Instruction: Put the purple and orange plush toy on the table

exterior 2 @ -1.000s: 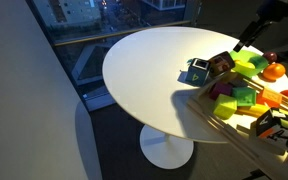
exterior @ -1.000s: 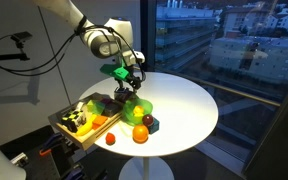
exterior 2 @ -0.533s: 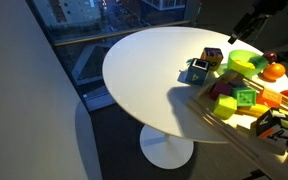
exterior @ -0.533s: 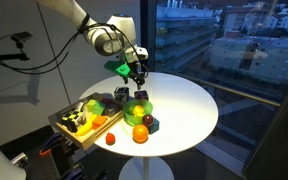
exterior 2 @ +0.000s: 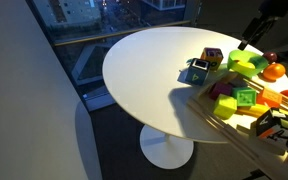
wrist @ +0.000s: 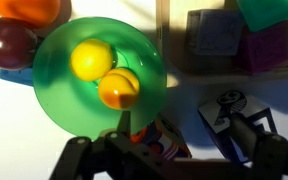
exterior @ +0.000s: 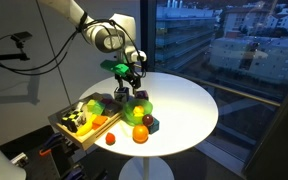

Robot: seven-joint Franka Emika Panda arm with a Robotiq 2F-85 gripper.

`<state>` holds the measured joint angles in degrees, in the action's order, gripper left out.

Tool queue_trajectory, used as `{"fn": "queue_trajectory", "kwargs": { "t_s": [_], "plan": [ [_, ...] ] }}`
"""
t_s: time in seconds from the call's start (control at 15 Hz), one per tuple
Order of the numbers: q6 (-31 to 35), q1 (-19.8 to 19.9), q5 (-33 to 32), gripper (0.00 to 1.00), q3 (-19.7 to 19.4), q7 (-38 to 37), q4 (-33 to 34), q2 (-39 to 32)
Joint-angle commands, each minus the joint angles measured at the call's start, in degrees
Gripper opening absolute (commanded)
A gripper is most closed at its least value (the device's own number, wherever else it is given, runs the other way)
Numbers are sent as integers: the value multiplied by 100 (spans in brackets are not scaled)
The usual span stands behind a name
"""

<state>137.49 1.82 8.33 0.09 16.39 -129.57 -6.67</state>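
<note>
The hand [exterior: 131,73] hangs over the desk [exterior: 187,102] with its 2 fingers [wrist: 84,152] spread wide and nothing between them. In the wrist view the purple and orange plush toy shows in the gap between the fingers. In both exterior views the toy [exterior 2: 212,57] sits on the white top just below the hand. Just beyond the fingertips lies the green bowl [wrist: 64,80], with 2 balls in it, and a dark teal block [exterior 2: 196,70] rests close by the toy.

place: high-rise office/lab | cues: floor-to-ceiling window [exterior: 224,50], city buildings, camera-stand [exterior: 19,40]
</note>
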Motion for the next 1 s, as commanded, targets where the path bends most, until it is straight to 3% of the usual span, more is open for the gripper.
{"fn": "queue_trajectory", "kwargs": {
  "t_s": [0.0, 0.4, 0.93],
  "plan": [
    [-288, -5, -493, 100, -85, -417, -174, 400],
    [-699, -4, -1317, 100, -160, -961, -467, 930],
    [-2175, -8, -1552, 100, -133, -994, -527, 1599]
  ]
}}
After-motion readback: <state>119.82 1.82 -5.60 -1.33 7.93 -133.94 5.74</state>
